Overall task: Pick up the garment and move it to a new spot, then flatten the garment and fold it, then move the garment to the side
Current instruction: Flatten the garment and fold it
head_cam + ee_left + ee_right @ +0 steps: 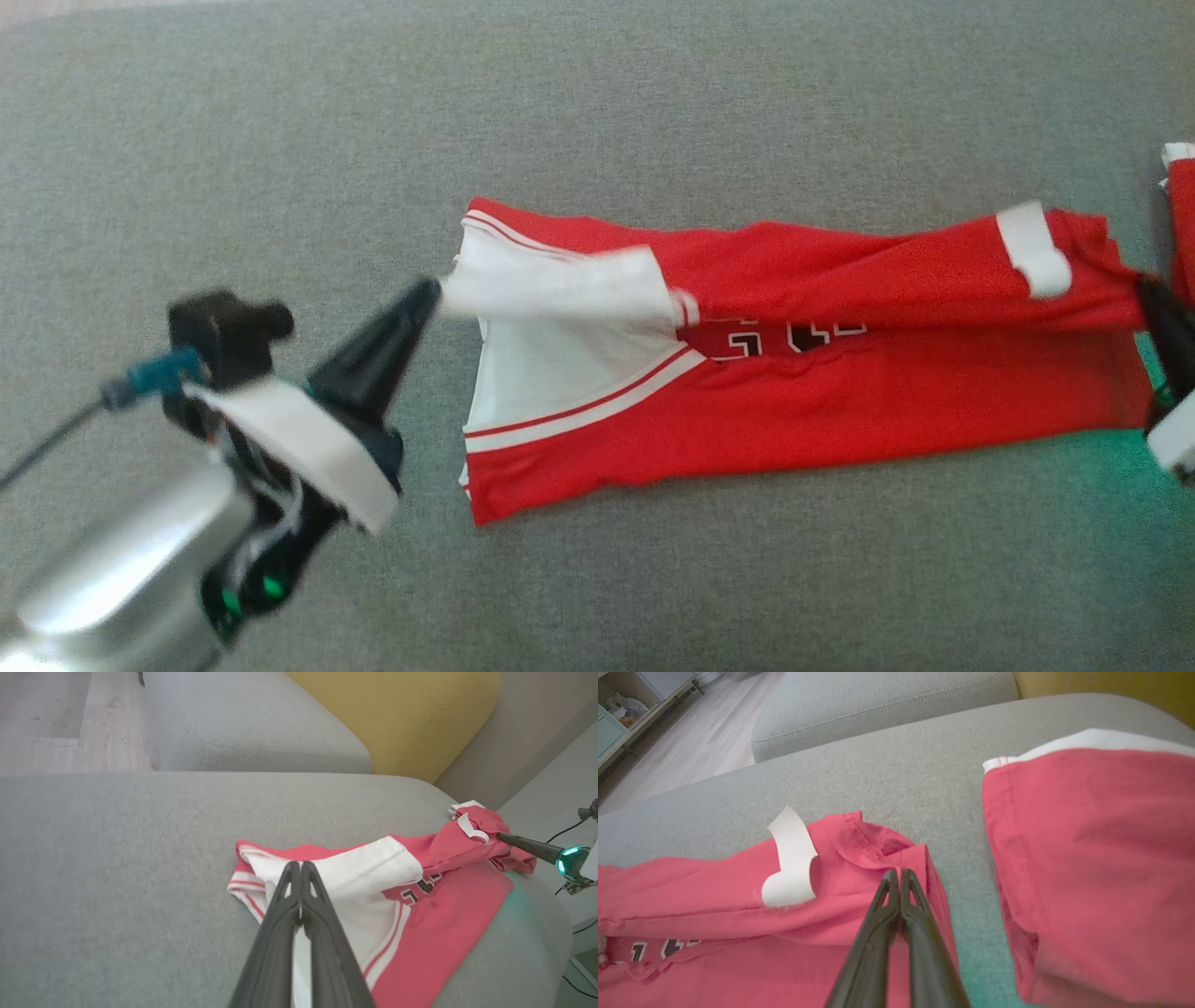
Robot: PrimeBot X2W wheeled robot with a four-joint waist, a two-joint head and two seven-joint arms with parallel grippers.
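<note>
The left gripper [428, 297] was clamped on the white edge of the red-and-white fabric jersey [794, 420]; the right gripper [899, 876] was clamped on its red hem. The jersey lay stretched between them on the grey upholstered cushion [653, 93], a second red cloth [1087, 858] just beyond the right gripper.
</note>
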